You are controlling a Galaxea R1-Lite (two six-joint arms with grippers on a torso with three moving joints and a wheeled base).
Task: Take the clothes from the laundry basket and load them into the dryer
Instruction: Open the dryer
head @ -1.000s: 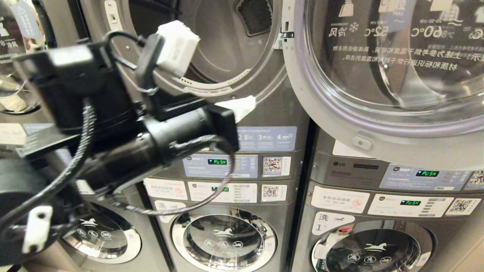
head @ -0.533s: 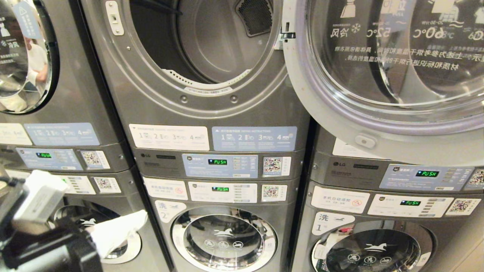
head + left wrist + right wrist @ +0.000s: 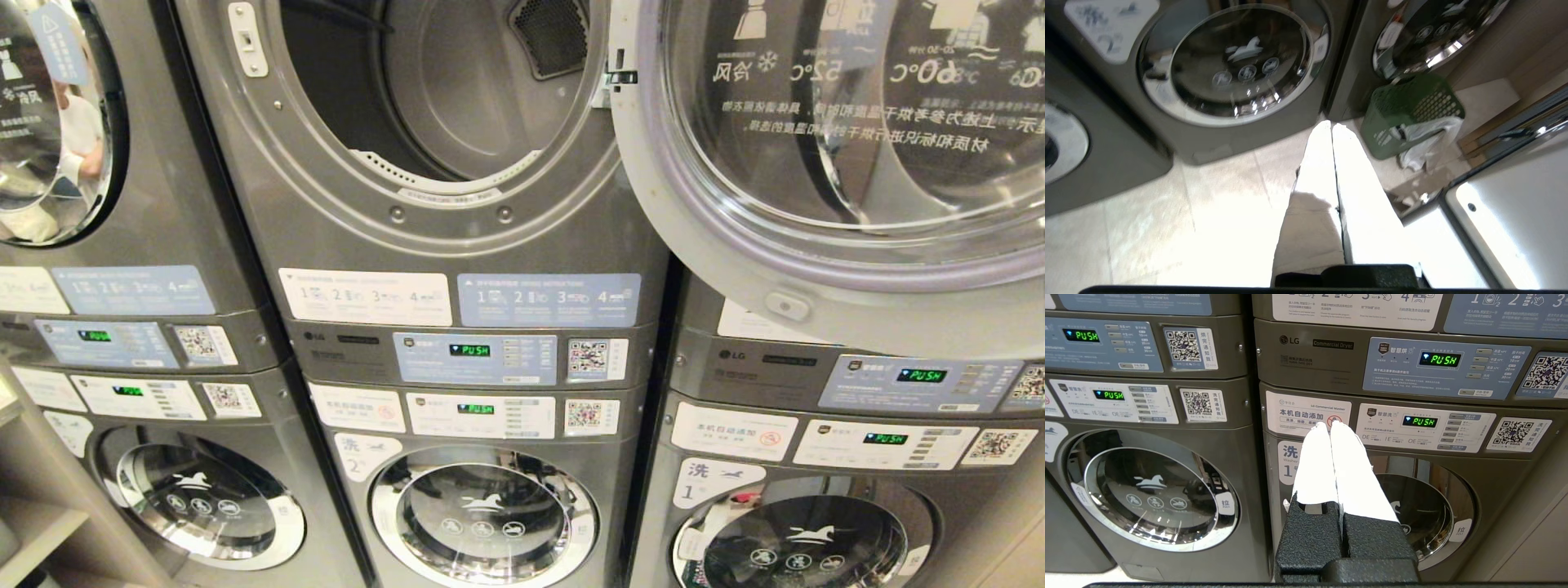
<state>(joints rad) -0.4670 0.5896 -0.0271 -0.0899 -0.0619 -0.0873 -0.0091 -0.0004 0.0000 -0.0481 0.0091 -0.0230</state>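
Observation:
The grey dryer (image 3: pixel 457 245) fills the upper middle of the head view, its drum (image 3: pixel 465 90) bare as far as I can see inside. Its round glass door (image 3: pixel 824 155) hangs swung out to the right. In the left wrist view a green laundry basket (image 3: pixel 1408 116) stands on the tiled floor by the lower machines, with white clothes (image 3: pixel 1425 141) draped over its rim. My left gripper (image 3: pixel 1331 125) is shut and holds nothing, low over the floor and short of the basket. My right gripper (image 3: pixel 1327 425) is shut and empty, parked before a lower washer's panel. Neither arm shows in the head view.
Washers with chrome-ringed doors (image 3: pixel 482 514) sit below the dryers, and more stacked machines stand on both sides. A wooden shelf (image 3: pixel 33 523) juts in at the lower left. A white, dark-edged surface (image 3: pixel 1506 228) lies close beside my left gripper.
My left arm has dropped from in front of the dryer opening, down past the lower left corner and out of the head view. The right arm has not moved.

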